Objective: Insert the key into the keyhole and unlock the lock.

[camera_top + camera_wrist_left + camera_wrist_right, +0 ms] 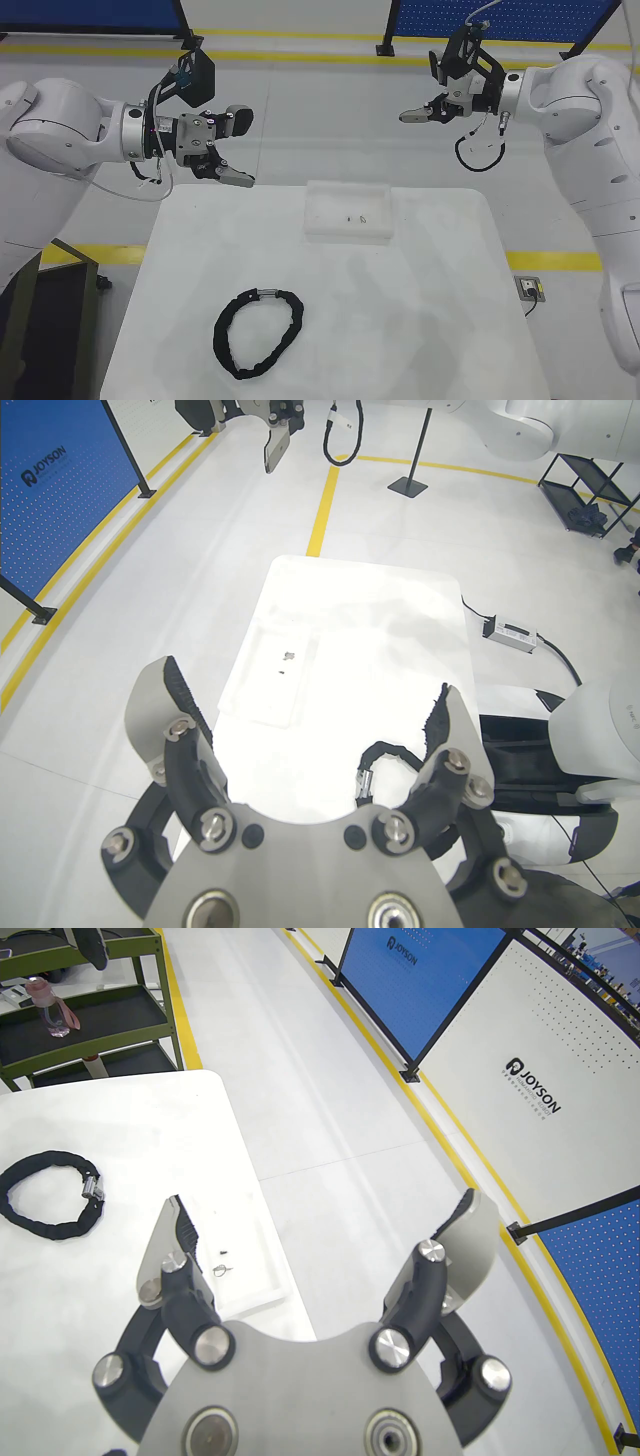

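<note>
The lock [258,332] is a closed, slightly lopsided loop sheathed in black woven fabric, its two ends joined by a short, shiny metal cylinder on the side of the loop away from the robot. It lies flat on the smooth white table [420,320], on the near part of the robot's left half. The key [362,218], a tiny, thin metal piece with what looks like a small wire ring, lies well apart from the lock inside a shallow rectangular tray [345,238] of pale, translucent plastic with a low raised rim, set at the middle of the table's far edge. A small dark speck lies just beside the key in the same tray. The left gripper [306,677] hangs above the far left corner of the table, its two curved metal fingers spread wide with nothing between their ribbed black pads [182,695]. The right gripper [322,1198] hangs in the air past the far right corner, its fingers likewise spread apart and holding nothing.
</note>
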